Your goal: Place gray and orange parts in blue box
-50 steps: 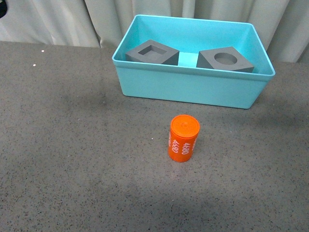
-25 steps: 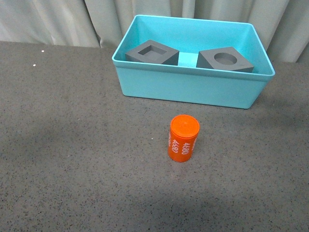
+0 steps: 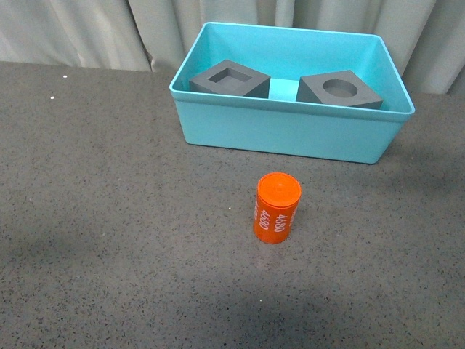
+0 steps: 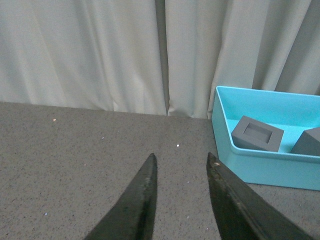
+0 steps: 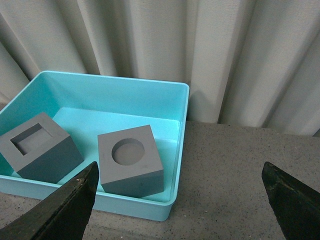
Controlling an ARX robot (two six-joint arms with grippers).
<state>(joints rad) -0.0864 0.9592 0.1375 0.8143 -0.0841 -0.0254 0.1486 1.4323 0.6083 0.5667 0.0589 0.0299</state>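
Currently, both of my arms are outside the front view, so gripper status comes from the wrist views only.

1. My left gripper (image 4: 181, 160): the two dark fingers stand moderately parted, with bare table between them. They hold nothing.
2. My right gripper (image 5: 179, 167): the fingers are spread wide, one at each side of the frame. They hold nothing.

Part status:

- The orange cylinder (image 3: 277, 208) stands upright on the table (image 3: 109, 218), outside the blue box (image 3: 290, 134) and apart from its near wall, roughly level with the middle of that wall. It is bright orange with a flat round top slightly lighter than its sides. White digits run lengthwise along its side wall in at least two columns. It is noticeably smaller than either cube.
- The gray cube with the square recess (image 3: 229, 78) lies inside the box, on its left half. It is matte dark gray and turned corner-on to the front camera, recess facing up.
- The gray cube with the round recess (image 3: 339, 90) lies inside the box, on its right half, recess facing up. A strip of bare box floor separates the two cubes.

The box is a turquoise rectangular bin with a rimmed edge, set at the far side of the speckled gray table, close to a pale curtain (image 3: 73, 29).
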